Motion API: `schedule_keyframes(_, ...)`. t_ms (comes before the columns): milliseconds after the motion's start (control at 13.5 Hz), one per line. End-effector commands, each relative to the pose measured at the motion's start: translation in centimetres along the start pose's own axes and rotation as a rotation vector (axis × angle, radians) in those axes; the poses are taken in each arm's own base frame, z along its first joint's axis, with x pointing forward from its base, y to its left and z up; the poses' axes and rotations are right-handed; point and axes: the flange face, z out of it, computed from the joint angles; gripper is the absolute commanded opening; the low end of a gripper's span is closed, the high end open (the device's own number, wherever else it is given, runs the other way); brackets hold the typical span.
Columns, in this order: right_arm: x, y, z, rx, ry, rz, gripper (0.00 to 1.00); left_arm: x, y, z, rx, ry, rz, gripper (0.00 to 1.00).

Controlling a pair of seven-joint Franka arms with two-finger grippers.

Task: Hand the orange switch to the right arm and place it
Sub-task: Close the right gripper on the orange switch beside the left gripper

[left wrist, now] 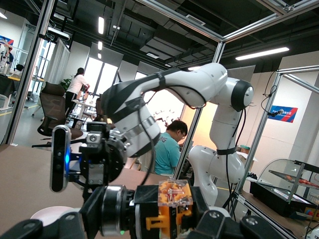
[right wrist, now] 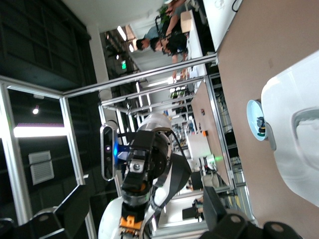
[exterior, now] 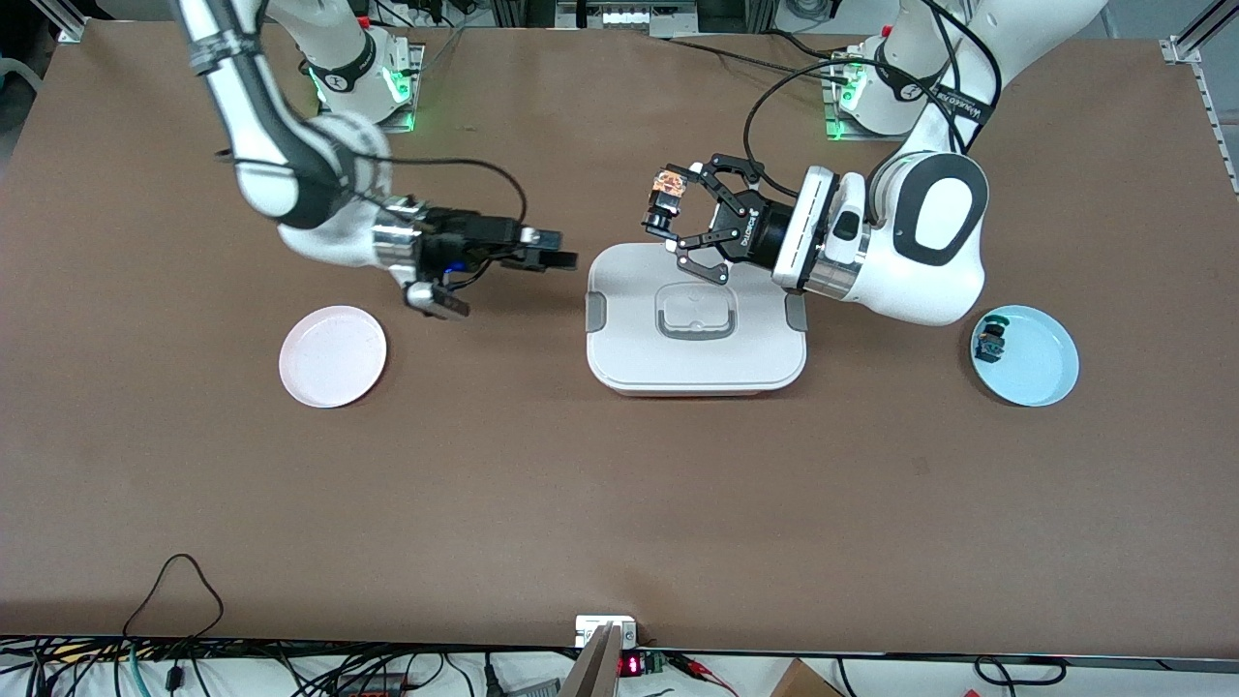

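Left gripper (exterior: 668, 225): claw-like black linkage fingers clamped on the orange switch (exterior: 666, 187), a tiny black block with a glossy orange cap, held in the air over the white lidded container's (exterior: 695, 329) edge.
Right gripper (exterior: 566, 260): slim straight fingers spread apart, level with the switch, pointing at it across a gap.
Round plates: pink plate (exterior: 333, 355) below the right gripper; blue plate (exterior: 1024, 355) carries a green-blue switch (exterior: 992, 339).

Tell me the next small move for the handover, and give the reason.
Probably bring the right gripper in toward the orange switch until its open fingers straddle it. The left gripper is shut on the switch, holding it up over the white lidded box, and the two grippers face each other with a gap between them. The pink plate awaits.
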Motion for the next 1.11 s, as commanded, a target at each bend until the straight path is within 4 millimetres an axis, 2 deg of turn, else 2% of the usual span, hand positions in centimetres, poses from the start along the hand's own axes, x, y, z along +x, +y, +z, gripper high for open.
schedule_keyframes(0,-3.1,-1.8,2.4,0.002,0.086,0.016,1.0,0.2,-0.2,0.5,0.006,0.027,0.033,0.0)
schedule_keyframes(223,-5.2,-2.5,4.4,-0.007,0.138,0.053,1.0,0.1,-0.1,0.7,0.001,0.025,0.031,0.0)
schedule_keyframes(297,-6.6,-2.2,5.4,0.0,0.15,0.084,1.0,0.2,-0.1,0.7,0.002,0.027,0.031,0.0)
schedule_keyframes(520,-7.8,-2.6,6.4,-0.036,0.187,0.084,1.0,0.1,-0.1,0.8,0.0,0.026,0.03,0.0)
schedule_keyframes(668,-8.5,-2.7,7.0,-0.051,0.191,0.079,0.94,0.1,-0.1,0.8,0.0,0.026,0.03,0.0)
schedule_keyframes(891,-8.7,-2.8,7.2,-0.063,0.201,0.076,0.79,0.4,-0.1,0.9,0.003,0.04,0.027,0.0)
schedule_keyframes(1040,-8.8,-3.1,7.3,-0.062,0.202,0.065,0.75,0.7,-0.1,1.0,0.0,0.04,0.028,0.0)
